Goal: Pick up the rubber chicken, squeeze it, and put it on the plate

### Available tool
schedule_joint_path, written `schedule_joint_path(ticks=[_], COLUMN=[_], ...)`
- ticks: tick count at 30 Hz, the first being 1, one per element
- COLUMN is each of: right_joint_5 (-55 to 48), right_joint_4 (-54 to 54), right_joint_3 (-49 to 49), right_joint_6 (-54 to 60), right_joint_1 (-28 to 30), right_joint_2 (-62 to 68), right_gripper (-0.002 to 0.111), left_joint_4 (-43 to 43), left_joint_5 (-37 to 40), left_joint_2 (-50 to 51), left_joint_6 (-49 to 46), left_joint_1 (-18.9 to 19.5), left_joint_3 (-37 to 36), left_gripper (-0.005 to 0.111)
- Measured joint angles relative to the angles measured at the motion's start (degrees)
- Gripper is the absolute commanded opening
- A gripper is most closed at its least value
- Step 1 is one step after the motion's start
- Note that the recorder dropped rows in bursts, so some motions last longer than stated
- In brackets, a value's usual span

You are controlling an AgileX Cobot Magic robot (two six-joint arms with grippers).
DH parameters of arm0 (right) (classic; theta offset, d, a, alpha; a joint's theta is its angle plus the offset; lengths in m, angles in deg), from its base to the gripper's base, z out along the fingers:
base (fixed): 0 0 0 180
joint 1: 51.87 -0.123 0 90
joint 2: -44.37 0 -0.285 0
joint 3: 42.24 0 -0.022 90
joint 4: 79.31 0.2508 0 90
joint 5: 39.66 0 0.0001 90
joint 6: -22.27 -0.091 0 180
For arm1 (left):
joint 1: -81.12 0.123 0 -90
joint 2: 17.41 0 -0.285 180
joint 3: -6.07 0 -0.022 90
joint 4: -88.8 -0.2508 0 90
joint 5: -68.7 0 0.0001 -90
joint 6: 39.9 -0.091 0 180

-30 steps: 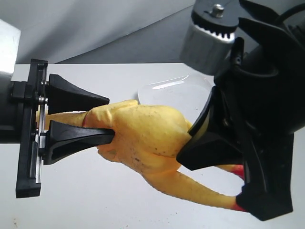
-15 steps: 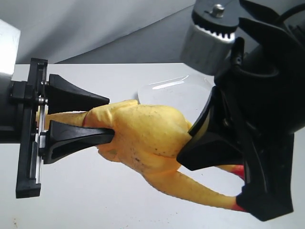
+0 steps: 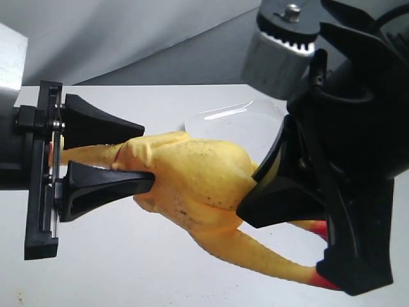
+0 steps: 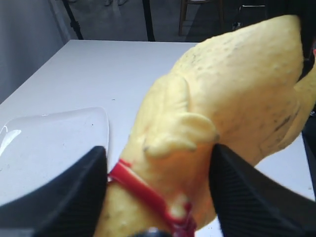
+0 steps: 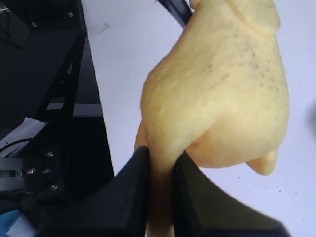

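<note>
The yellow rubber chicken (image 3: 198,179) hangs in the air between both grippers, above the table. My left gripper (image 3: 148,157) has its two black fingers pressed on either side of the neck and shoulder. In the left wrist view the chicken (image 4: 237,98) fills the gap of that gripper (image 4: 158,153), its red wattle (image 4: 148,192) against one finger. My right gripper (image 3: 259,192) is shut on the leg end, with the red feet (image 3: 323,281) sticking out below. In the right wrist view this gripper (image 5: 160,155) pinches a thin part of the chicken (image 5: 222,89). Behind the body lies the white plate (image 3: 236,125), also visible as the plate (image 4: 49,148).
The white table (image 3: 128,268) lies under both grippers. In the right wrist view the table's edge (image 5: 96,98) runs beside dark robot framework (image 5: 39,74). Chair and stand legs (image 4: 148,19) are beyond the far table edge.
The left gripper's fingers have spread slightly and the whole gripper has shifted a little. The chicken's shoulder between them looks fuller. The right gripper has not moved.
</note>
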Motion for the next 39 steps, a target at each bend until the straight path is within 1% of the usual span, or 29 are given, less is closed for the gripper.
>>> schedule_joint_path(ticks=[1,3,10,12,13,15,17,19,25,28,29,30,31,32,33,34,39], right_joint_5=[0.0,-0.2,-0.5,-0.6,-0.6,-0.6,-0.6,-0.6,0.5,1.1,1.1,1.1,1.1,0.9,0.8,0.9,1.0], right_joint_4=[-0.1,-0.2,-0.2,-0.2,-0.2,-0.2,-0.2,-0.2,-0.1,-0.1,0.1,0.3,0.4,0.6,0.6,0.6,0.6], right_joint_3=[0.0,0.0,0.0,0.0,0.0,0.0,0.0,0.0,0.0,0.0,0.0,0.0,0.0,0.0,0.0,0.0,0.0], right_joint_6=[0.0,0.0,0.0,0.0,0.0,0.0,0.0,0.0,0.0,0.0,0.0,0.2,0.4,0.4,0.4,0.4,0.4], right_joint_1=[0.0,0.0,0.0,0.0,0.0,0.0,0.0,0.0,0.0,0.0,0.0,0.0,0.0,0.0,0.0,0.0,0.0], right_joint_2=[0.0,0.0,0.0,0.0,0.0,0.0,0.0,0.0,0.0,0.0,0.0,0.0,0.0,0.0,0.0,0.0,0.0], right_gripper=[0.0,0.0,0.0,0.0,0.0,0.0,0.0,0.0,0.0,0.0,0.0,0.0,0.0,0.0,0.0,0.0,0.0], left_joint_4=[-0.2,-0.3,-0.3,-0.3,-0.3,-0.2,-0.2,-0.2,2.6,1.8,1.3,1.1,1.1,0.7,0.4,0.1,-0.2], left_joint_5=[0.0,0.0,-0.2,-0.2,-0.2,-0.2,-0.2,-0.2,-0.3,-1.6,-2.1,-2.2,-2.3,-2.3,-2.1,-2.1,-2.7], left_joint_2=[0.0,0.0,0.0,0.0,0.0,0.0,0.0,0.0,-0.3,-0.7,-0.7,-0.7,-0.7,-0.7,-0.7,-0.7,-0.7], left_joint_6=[0.0,0.0,-2.2,-2.6,-2.9,-3.3,-3.4,-3.5,-2.8,-1.8,-1.4,-1.3,-1.1,-1.1,-1.1,-1.3,-2.4], left_joint_1=[0.0,0.0,0.0,0.0,0.0,0.0,0.0,0.0,0.0,0.0,0.0,0.0,0.0,0.0,0.0,0.0,0.0], left_joint_3=[0.0,0.0,0.0,0.0,0.0,0.0,0.0,0.0,0.0,0.0,0.0,0.0,0.0,0.0,0.0,0.0,0.0], left_gripper=[0.015,0.0,0.002,0.007,0.013,0.03,0.05,0.068,0.068,0.068,0.065,0.055,0.041,0.023,0.013,0.0,0.004])
